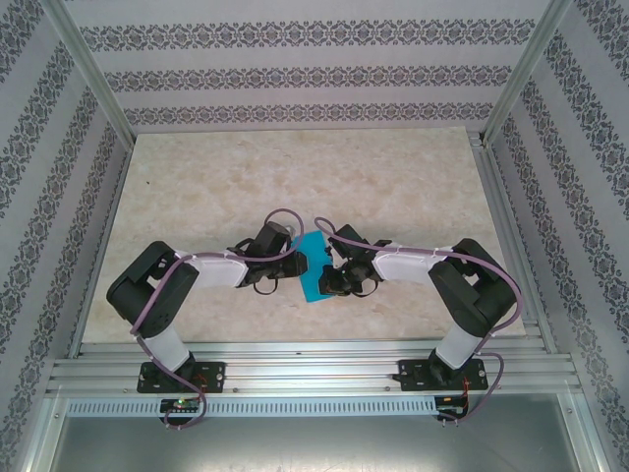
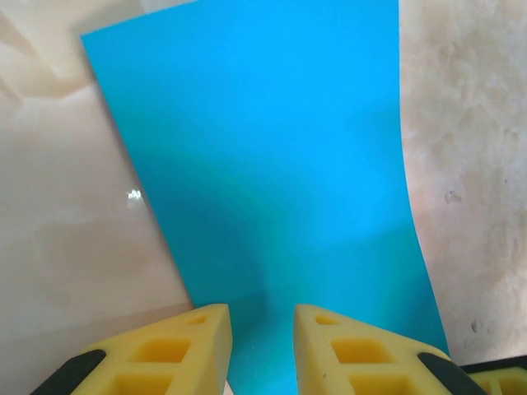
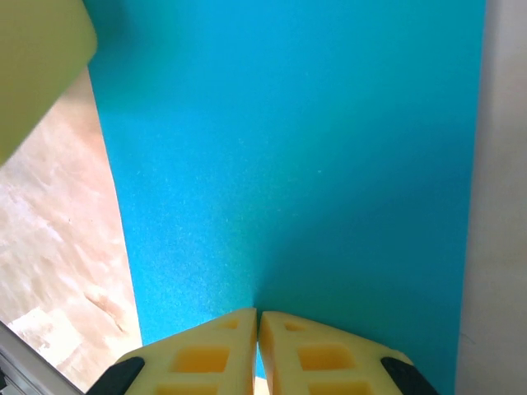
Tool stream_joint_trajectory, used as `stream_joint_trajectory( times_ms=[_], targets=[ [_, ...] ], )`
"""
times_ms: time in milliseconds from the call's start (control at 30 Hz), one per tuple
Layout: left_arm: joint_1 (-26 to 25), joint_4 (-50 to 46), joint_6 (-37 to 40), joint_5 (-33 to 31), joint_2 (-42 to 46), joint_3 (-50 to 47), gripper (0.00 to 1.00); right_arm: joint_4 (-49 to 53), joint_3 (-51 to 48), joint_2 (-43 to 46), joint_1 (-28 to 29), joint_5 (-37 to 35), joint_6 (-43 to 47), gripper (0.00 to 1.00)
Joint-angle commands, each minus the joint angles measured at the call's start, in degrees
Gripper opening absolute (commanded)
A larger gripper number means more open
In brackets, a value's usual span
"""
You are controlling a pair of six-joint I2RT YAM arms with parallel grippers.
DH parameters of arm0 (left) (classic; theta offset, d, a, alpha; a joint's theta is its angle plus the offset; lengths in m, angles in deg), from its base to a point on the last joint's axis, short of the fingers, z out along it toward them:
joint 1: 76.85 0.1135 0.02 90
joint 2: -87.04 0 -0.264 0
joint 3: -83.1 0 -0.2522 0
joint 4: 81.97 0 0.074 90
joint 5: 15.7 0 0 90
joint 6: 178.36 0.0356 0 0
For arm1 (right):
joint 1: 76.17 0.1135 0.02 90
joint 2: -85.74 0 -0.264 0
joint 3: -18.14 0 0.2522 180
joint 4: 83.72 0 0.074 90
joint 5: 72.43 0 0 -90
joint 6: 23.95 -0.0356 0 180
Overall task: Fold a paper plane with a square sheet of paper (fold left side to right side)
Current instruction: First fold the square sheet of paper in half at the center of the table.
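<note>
You have the square sheet of paper between your 2 grippers: the right gripper is pinched closed on its edge, and the left gripper sits at the sheet with fingers slightly parted.

We can read no text, label, brand, number or sign in any of these views.
</note>
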Motion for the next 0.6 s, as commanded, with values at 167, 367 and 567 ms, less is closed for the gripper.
stream_joint_trajectory(
  times_ms=[167,367,567],
  targets=[
    [6.4,0.6,4.3,-2.9,-4.3,2.7,0.31,6.3,-2.8,-4.1,1.1,-5.1,1.6,0.13],
    [9.2,0.7,6.6,-0.4,-5.9,6.2,0.33,5.7,-2.7,-4.3,1.3,-5.0,1.3,0.13],
    [10.8,-1.7,8.5,-0.4,-5.8,8.8,0.33,4.7,-2.2,-3.4,1.4,-3.9,0.8,0.13]
  ],
)
